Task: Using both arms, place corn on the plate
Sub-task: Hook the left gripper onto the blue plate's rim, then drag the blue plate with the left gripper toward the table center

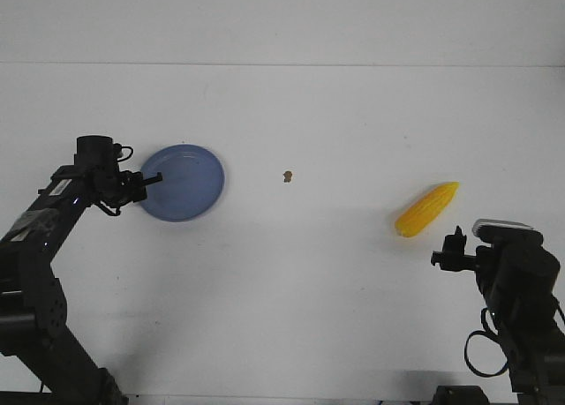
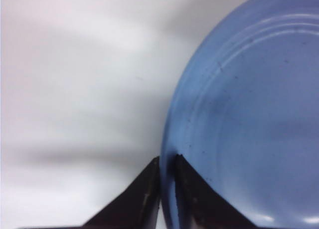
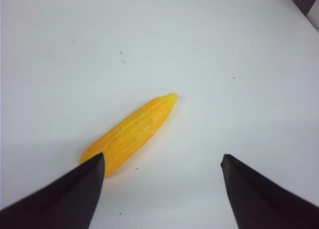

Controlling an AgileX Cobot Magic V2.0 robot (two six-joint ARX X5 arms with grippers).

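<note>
The periwinkle-blue plate [image 1: 184,182] lies on the white table at the left. My left gripper [image 1: 155,181] is shut on its near-left rim; in the left wrist view the two dark fingers pinch the plate's edge [image 2: 167,161], and the plate [image 2: 249,104] fills that side of the view. The yellow corn [image 1: 425,209] lies on the table at the right, its pointed tip to the far right. My right gripper [image 1: 455,246] is open, raised, just in front of the corn. In the right wrist view the corn [image 3: 130,131] lies ahead of the gripper [image 3: 162,161], its thick end by one fingertip.
A small brown speck [image 1: 288,176] sits on the table between the plate and the corn. The table's far edge meets a white wall. The dark arm bases stand at the front left and front right corners.
</note>
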